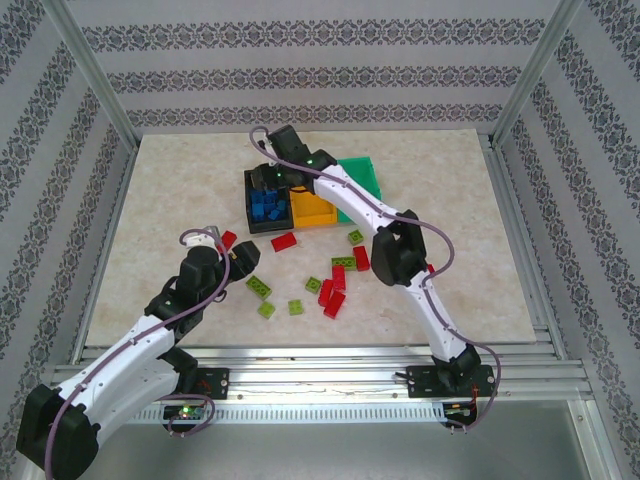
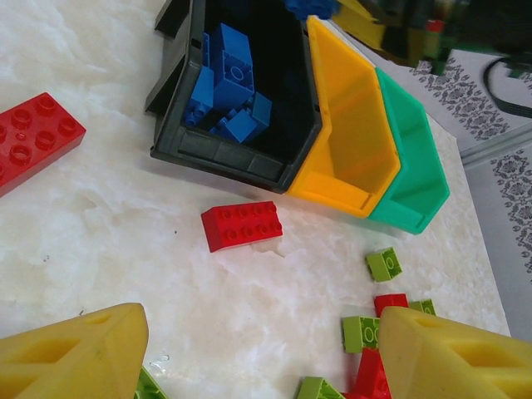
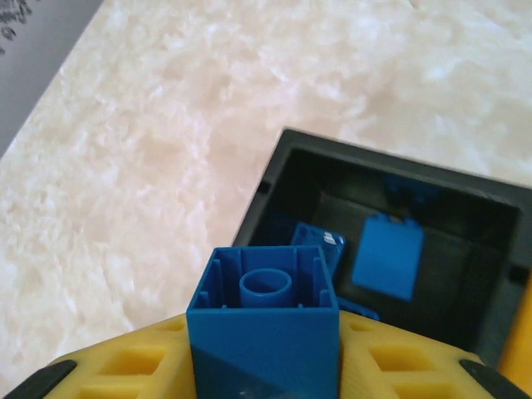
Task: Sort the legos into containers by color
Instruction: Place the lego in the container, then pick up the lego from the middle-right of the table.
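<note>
R end effector grips blue lego above black bin. L end effector open, empty, over tabletop near red lego.

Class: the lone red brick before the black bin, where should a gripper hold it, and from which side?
Pinch the red brick across its narrow width, from straight above: it lies flat, studs up, clear of the black bin.

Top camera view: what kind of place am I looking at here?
Probably a lab test cell, not a home: aluminium frame posts, patterned panel walls, and two robot arms bolted at a marble-look table.
</note>
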Robot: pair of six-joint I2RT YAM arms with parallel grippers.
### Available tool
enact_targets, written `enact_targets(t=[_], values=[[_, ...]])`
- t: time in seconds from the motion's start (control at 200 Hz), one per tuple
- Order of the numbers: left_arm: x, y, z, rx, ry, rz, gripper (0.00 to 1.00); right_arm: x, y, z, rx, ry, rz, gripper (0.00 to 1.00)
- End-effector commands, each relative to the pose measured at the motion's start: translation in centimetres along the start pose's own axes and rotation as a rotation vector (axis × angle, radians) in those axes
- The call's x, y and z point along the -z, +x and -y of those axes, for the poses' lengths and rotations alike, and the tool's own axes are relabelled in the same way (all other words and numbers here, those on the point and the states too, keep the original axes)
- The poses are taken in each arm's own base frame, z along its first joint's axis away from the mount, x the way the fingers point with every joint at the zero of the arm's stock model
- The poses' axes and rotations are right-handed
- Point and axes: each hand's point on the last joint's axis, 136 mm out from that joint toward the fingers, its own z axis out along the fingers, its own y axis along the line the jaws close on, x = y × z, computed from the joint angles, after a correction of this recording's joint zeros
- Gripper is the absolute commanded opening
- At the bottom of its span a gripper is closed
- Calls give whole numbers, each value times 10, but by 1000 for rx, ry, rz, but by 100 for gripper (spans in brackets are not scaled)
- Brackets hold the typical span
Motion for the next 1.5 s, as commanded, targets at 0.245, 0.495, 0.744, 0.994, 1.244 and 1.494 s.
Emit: enact_targets(t=[0.245, 0.495, 0.744, 0.994, 1.244, 1.494], values=[[8, -10, -8, -2, -54, 25, 73, -22, -11, -2, -42, -60, 44, 54], [9, -11, -3, 13, -25, 24, 73, 42, 5, -21, 17, -100, 58, 54], [8, -9, 2, 31, 5, 13, 73, 113, 57, -4, -10, -86, 36, 54], [5, -6, 6, 41, 27, 2, 73, 164, 128, 51, -106, 12, -25, 54], [2, -3, 6, 52, 38, -9, 73, 206, 194, 129, -247, 186, -72, 54], [-4, 0, 6, 59, 37, -21, 73, 220, 233, 185, -381, 310, -124, 54]])
